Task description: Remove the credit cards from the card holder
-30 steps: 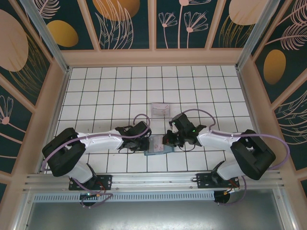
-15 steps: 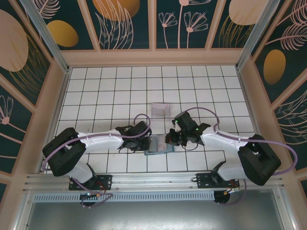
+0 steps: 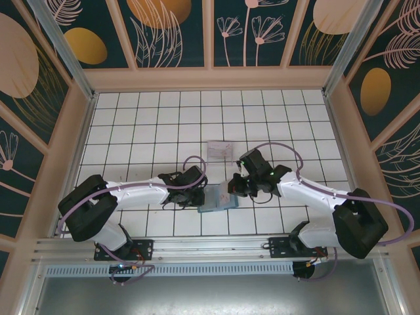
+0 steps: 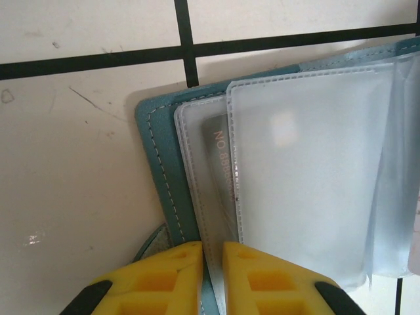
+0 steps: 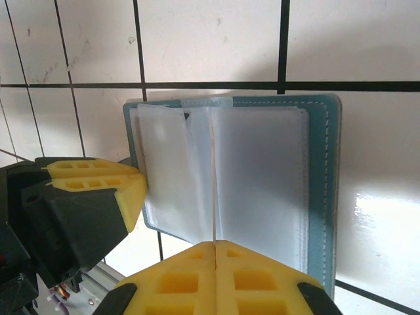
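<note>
White tiled table point(image 3: 144, 125), and the card holder point(image 3: 216, 199) lies open on it, a clear plastic box point(image 3: 220, 149) just beyond.

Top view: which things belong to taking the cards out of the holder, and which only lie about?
For the job: card holder, lying open; one card inside it; left gripper, pinching the holder; right gripper, drawing out another card.
Lying about: clear box, farther back.

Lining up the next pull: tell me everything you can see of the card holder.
The card holder lies open on the tiled table, between the arms. Slate-blue leather-like cover with pale stitching, frosted clear sleeves inside; one shows a grey card with raised lettering. The left end effector pinches one edge; the right end effector pinches a pale card held upright.
</note>
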